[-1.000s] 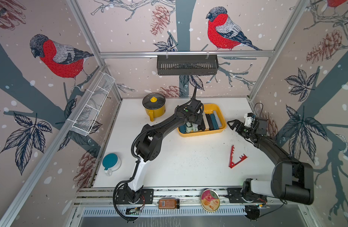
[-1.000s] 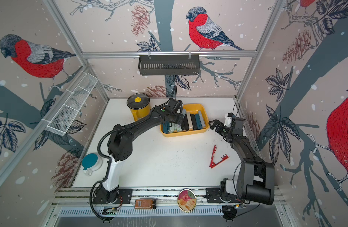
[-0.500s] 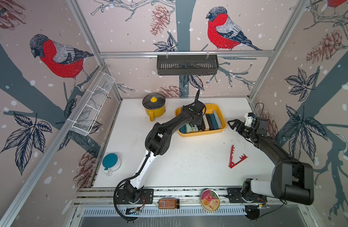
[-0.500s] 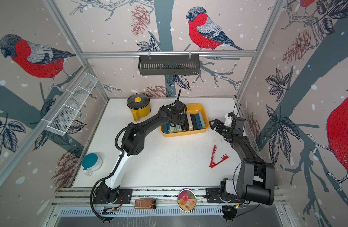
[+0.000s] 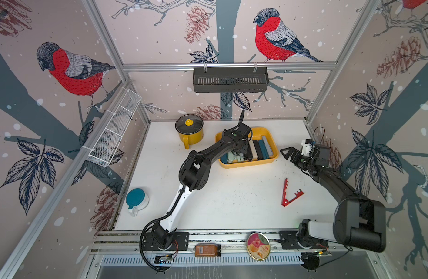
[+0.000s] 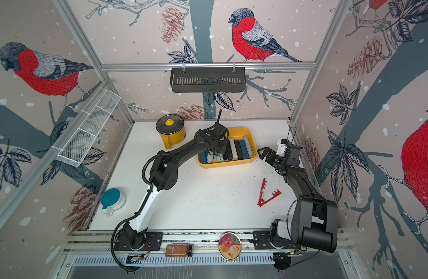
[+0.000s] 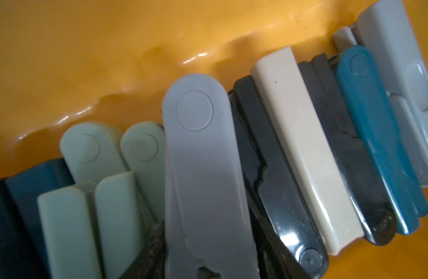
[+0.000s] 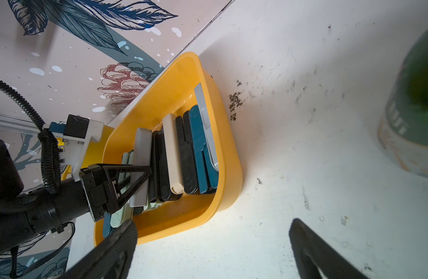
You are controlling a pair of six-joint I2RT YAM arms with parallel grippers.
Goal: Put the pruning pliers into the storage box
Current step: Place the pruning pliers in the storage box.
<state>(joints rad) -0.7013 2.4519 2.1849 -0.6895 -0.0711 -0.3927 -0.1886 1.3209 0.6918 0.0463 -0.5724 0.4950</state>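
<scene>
1. The left hand (image 5: 237, 154) is down inside the box (image 5: 248, 164), over its left part. A grey plier (image 7: 203, 169) runs lengthwise between its black fingers (image 8: 123, 166) and lies tilted on top of the row. I cannot tell whether it is pinched or let go.
2. The other pliers (image 8: 184, 154) are packed side by side in the box. From left to right they are dark blue, a few mint ones, black, beige, black, teal and grey.
3. The red plier (image 5: 284, 192) lies on the table (image 5: 232, 198), right of the box and nearer. It is well apart from both hands.
4. The right hand (image 5: 285, 154) hovers just right of the box, with its fingers spread wide and nothing between them.
5. Compared with a second ago, the left arm's elbow has swung to the right and its white link leans more. Its hand has gone lower and shifted a little. The right arm and the red plier have not moved.
6. The box is glossy yellow plastic with rounded corners and a flared rim.
7. The pliers are smooth bars with rounded ends and a round pivot disc, and the black ones are shinier.
8. The red plier is an open V with teeth along its arms.
9. The table is white, scuffed and speckled with dark marks.
</scene>
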